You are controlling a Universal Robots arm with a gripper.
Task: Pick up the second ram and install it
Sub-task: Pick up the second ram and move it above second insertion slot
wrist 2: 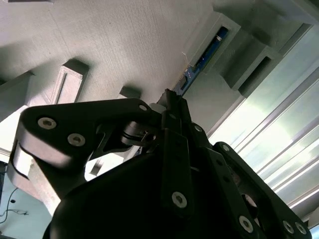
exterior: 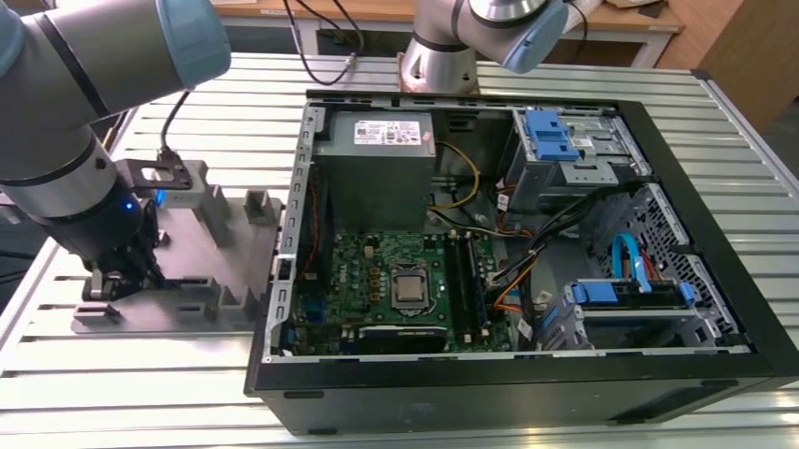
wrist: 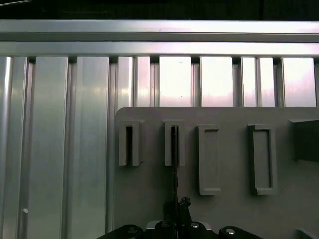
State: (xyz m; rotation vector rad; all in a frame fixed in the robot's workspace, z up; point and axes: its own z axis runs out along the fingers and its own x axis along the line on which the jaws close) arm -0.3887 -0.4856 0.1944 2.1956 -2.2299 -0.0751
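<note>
Gripper (wrist: 177, 208) pinched on the ram (wrist: 174, 164) at the fixture (wrist: 149, 194).
The ram stands on edge in a fixture slot, on the exterior view's left beside the case (exterior: 500, 402); the jaws sit narrow, closed around one end of it.

No legible print, even on the power-supply label (exterior: 389, 132)

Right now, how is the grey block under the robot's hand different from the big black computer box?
The grey fixture block is small, flat and pale, with upright posts; the computer case is far bigger, black and lies open, showing the motherboard. The gripper is at the block, by the ram stick standing in a slot, not at the case. Both rest on the ribbed metal table.
</note>
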